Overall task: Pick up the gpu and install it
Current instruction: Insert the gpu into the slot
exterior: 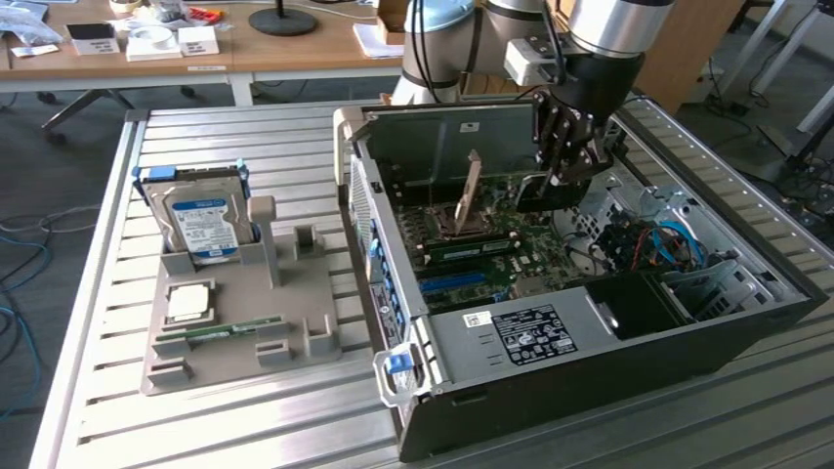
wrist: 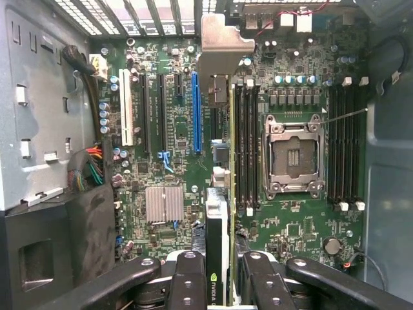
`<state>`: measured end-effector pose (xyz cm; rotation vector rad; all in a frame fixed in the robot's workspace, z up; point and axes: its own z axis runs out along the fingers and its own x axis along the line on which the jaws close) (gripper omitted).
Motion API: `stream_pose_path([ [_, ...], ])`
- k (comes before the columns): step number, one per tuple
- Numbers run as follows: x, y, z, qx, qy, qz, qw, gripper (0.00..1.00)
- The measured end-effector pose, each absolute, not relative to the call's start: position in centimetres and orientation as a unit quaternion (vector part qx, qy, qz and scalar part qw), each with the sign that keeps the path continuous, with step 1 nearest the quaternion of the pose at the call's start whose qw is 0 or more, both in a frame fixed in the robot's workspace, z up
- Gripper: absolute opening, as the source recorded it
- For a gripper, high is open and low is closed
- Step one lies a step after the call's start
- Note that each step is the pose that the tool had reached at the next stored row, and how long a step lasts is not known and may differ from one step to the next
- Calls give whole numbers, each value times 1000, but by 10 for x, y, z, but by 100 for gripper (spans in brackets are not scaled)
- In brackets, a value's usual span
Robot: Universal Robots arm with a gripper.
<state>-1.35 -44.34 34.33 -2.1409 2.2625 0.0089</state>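
1. one card matters here: the gpu (wrist: 217, 226) is inside the open computer case (exterior: 626, 342), held edge-on above the motherboard (wrist: 174, 174), with its pale bracket (wrist: 222, 39) toward the case's rear wall.
2. we see the gripper (wrist: 219, 284) clenched on the gpu, its black fingers (wrist: 187, 278) pressing the card's two flat faces.
3. from the wrist view, the card hangs between the long blue slot (wrist: 195, 113) and the memory slots (wrist: 248, 145). it seems to touch neither. we cannot tell how high it sits above the board.
4. our main worry is misalignment. if the card comes down off the line of its slot, we judge its lower edge would land on the board or the slot wall instead of entering. a sideways offset or a slight tilt in the grasp would cause that.
5. the bracket could catch on the rear wall's opening. that would lever the card between the fingers and twist it out of square.
6. the fingers pinch smooth, thin faces, so a firm downward push against a tight slot may let the card slide in the grasp.
7. small capacitors (wrist: 115, 84) stand near the slots, and a skewed descent could knock them.
8. the hard drive (exterior: 202, 220) and the grey holder (exterior: 241, 327) sit outside the case, well apart, and play no part in these risks.
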Motion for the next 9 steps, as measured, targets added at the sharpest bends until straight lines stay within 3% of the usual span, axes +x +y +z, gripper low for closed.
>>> stream_pose_path([
  [9, -14, -443, 337, -687, 726, 3, 13, 27],
])
